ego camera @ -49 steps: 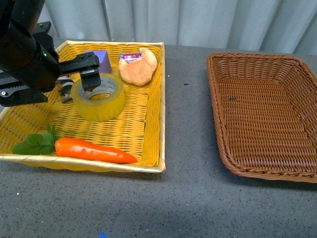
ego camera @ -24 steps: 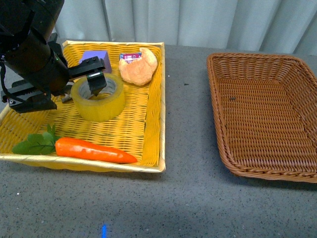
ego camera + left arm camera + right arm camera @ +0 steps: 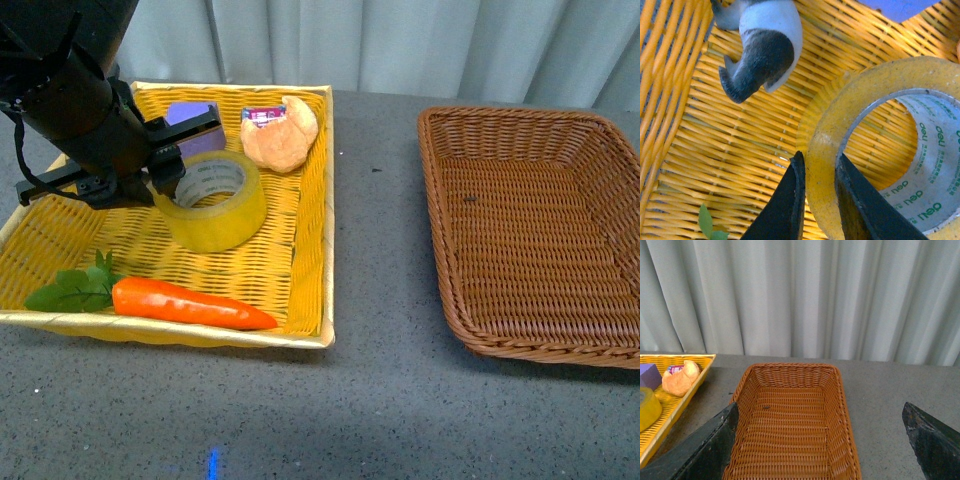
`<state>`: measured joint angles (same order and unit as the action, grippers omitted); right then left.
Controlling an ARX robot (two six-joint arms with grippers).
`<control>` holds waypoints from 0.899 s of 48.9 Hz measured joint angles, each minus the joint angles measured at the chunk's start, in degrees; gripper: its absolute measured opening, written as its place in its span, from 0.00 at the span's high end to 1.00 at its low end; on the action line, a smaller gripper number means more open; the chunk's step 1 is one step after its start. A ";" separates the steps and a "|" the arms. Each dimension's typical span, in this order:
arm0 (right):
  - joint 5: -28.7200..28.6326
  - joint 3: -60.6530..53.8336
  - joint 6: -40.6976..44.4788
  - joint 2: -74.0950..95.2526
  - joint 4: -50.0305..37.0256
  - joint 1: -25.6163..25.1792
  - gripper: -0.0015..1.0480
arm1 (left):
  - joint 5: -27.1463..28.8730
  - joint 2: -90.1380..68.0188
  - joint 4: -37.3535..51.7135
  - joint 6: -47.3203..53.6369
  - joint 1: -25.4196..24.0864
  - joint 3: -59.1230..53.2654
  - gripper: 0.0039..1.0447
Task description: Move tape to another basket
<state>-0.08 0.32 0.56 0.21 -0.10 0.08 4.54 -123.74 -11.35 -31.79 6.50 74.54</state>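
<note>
The tape (image 3: pixel 213 200), a wide translucent yellow roll with a grey-white printed core, is tilted inside the bright yellow basket (image 3: pixel 312 250). My left gripper (image 3: pixel 165 172) is shut on the roll's left wall. In the left wrist view its two black fingers (image 3: pixel 792 200) pinch the tape (image 3: pixel 875 85), one outside the wall and one inside the core. The brown wicker basket (image 3: pixel 540 230) lies at the right with nothing in it. In the right wrist view my right gripper (image 3: pixel 822 440) is held open, back from the brown basket (image 3: pixel 790 425), fingers wide apart.
The yellow basket also holds an orange carrot (image 3: pixel 185 303) with green leaves (image 3: pixel 70 290), a croissant (image 3: pixel 282 133), a purple block (image 3: pixel 195 112) and a black-and-white curled clip (image 3: pixel 760 45). Grey tabletop (image 3: pixel 380 330) separates the baskets. A curtain hangs behind.
My left gripper closed on the tape's wall and tipped the roll up and slightly right. The arm has swung further over the yellow basket.
</note>
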 joint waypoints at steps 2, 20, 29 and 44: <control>-0.02 0.00 0.00 0.00 0.00 0.00 0.09 | 0.24 0.00 0.00 0.00 0.07 0.00 0.87; 0.00 0.00 0.00 0.00 0.00 0.00 0.09 | -2.38 2.45 4.31 7.06 0.63 -0.35 0.87; -0.02 0.00 0.00 0.00 0.00 0.00 0.09 | -14.62 9.94 8.98 24.26 1.99 0.92 0.87; -0.02 0.00 0.00 0.00 0.00 0.00 0.09 | -23.71 11.63 -4.52 54.88 9.16 7.61 0.87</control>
<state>-0.10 0.32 0.56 0.21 -0.10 0.08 -19.18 -112.12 -15.88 23.09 15.66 82.15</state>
